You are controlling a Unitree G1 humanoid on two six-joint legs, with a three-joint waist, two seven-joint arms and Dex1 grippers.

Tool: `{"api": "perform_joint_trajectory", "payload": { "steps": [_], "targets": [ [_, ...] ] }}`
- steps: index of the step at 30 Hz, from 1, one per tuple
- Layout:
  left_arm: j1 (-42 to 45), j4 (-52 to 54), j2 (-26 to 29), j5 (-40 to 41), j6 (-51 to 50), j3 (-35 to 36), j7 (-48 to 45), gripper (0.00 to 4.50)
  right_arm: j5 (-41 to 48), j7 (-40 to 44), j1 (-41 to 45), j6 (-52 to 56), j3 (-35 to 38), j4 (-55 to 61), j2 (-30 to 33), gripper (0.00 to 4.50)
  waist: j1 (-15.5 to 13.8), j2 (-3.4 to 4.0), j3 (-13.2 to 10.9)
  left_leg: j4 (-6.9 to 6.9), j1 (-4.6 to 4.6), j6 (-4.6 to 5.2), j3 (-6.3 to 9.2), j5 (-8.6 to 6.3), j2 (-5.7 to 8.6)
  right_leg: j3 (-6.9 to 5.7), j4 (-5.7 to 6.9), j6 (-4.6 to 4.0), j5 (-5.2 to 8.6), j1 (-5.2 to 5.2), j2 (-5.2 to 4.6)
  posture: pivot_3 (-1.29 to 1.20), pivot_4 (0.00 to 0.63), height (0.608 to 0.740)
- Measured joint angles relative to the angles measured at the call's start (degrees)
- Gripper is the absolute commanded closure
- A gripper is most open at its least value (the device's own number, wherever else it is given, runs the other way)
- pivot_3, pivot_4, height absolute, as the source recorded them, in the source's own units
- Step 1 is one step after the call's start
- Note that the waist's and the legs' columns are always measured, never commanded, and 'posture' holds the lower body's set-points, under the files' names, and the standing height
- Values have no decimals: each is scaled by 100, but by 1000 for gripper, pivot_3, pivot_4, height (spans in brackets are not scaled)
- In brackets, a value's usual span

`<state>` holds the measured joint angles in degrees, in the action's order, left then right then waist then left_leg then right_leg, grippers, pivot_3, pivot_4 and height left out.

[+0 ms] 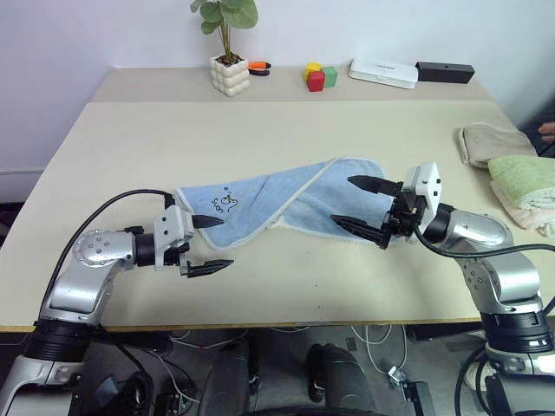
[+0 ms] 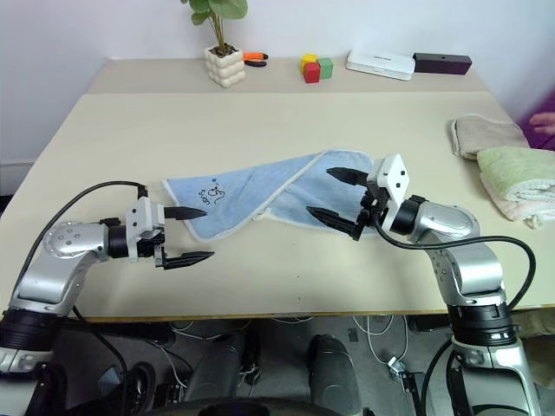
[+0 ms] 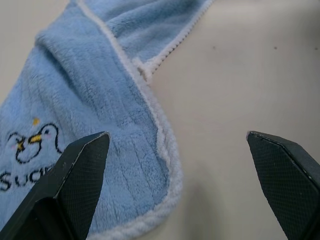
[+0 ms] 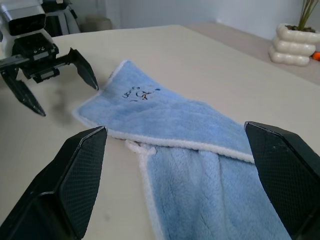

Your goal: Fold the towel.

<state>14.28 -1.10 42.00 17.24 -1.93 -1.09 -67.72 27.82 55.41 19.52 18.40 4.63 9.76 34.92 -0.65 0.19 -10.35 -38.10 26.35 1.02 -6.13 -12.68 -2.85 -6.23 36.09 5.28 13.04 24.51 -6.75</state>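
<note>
I see the towel (image 1: 286,201) lying crumpled and partly folded over itself in the middle of the table (image 1: 173,139), running slantwise with its pale hem showing along the edges. Near the towel's end on my left is a small dark print of a cartoon duck (image 3: 35,142) with a yellow beak and a tiny star above it; under it I can read letters that start "Sua", the rest being hidden behind a finger. My left gripper (image 1: 208,244) sits at that printed end of the towel with its two black fingers spread wide, one tip over the towel's corner and the other over bare table, holding nothing. My right gripper (image 1: 362,205) is at the towel's other end, also spread wide and empty, hanging above the cloth. To the right of the towel, near the table edge, lie a folded beige towel (image 1: 492,142) and a folded pale green towel (image 1: 525,178), touching each other. Behind the towel, along the far side, stand a potted plant (image 1: 229,52) in a white knobbly pot, an orange tool (image 1: 257,67) just beside it, coloured blocks (image 1: 319,75), a flat white box (image 1: 382,73) and a black box (image 1: 445,72); I can read no writing on these.
</note>
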Motion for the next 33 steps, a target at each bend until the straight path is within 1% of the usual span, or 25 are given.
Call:
{"api": "perform_joint_trajectory", "payload": {
  "steps": [5,10,13,17,20,24,27,30,33],
  "targets": [
    [-3,-195,1,-220,84,-120,-22,15,-2,16,48,-77,-15,-11,-140,0,-8,-1,0,-1,0,0,-1,0,1,0,0,1,0,-3,0,0,150,740],
    [208,-924,-40,-622,704,-266,107,15,-38,-86,50,-126,-199,-7,-346,0,-14,2,1,0,0,0,-1,0,0,-1,1,0,0,-1,1,0,150,740],
    [285,-1160,-132,-681,973,-270,189,813,-54,-88,76,-178,-214,-6,-357,0,-11,3,2,-1,-1,2,-1,-1,2,0,0,1,0,-4,-3,0,150,740],
    [375,-1424,-444,-695,1084,-276,299,2868,-64,-117,150,-265,-241,-6,-472,0,-15,6,6,-2,-4,0,1,1,1,-1,5,1,0,-6,-1,0,150,740],
    [463,-1516,-483,-753,1147,-394,290,4464,-100,-164,171,-364,-290,-62,-533,0,-11,6,7,-2,-4,0,-1,1,2,-1,5,1,-1,-6,-1,0,150,740],
    [615,-1709,-447,-820,1256,-429,279,4464,-250,-281,341,-521,-296,-349,-590,0,1,6,7,-2,-4,0,-2,1,2,-1,6,1,-1,-6,1,0,150,740],
    [694,-1912,-326,-682,1191,-268,218,4464,-594,-707,781,-770,-284,-981,-738,0,32,7,6,-2,-5,-1,-4,2,1,-1,8,1,-1,-2,3,0,150,740],
    [669,-1816,-300,-236,819,110,155,4464,-975,-1220,1269,-810,-237,-1768,-762,0,53,6,5,0,0,0,-6,2,0,-1,8,1,-1,1,2,0,150,740],
    [595,-1410,-277,271,466,494,131,4464,-1270,-1687,1674,-795,-230,-2623,-823,0,40,6,4,0,2,0,-7,2,1,-1,8,2,-1,0,2,0,150,740]
  ]
}}
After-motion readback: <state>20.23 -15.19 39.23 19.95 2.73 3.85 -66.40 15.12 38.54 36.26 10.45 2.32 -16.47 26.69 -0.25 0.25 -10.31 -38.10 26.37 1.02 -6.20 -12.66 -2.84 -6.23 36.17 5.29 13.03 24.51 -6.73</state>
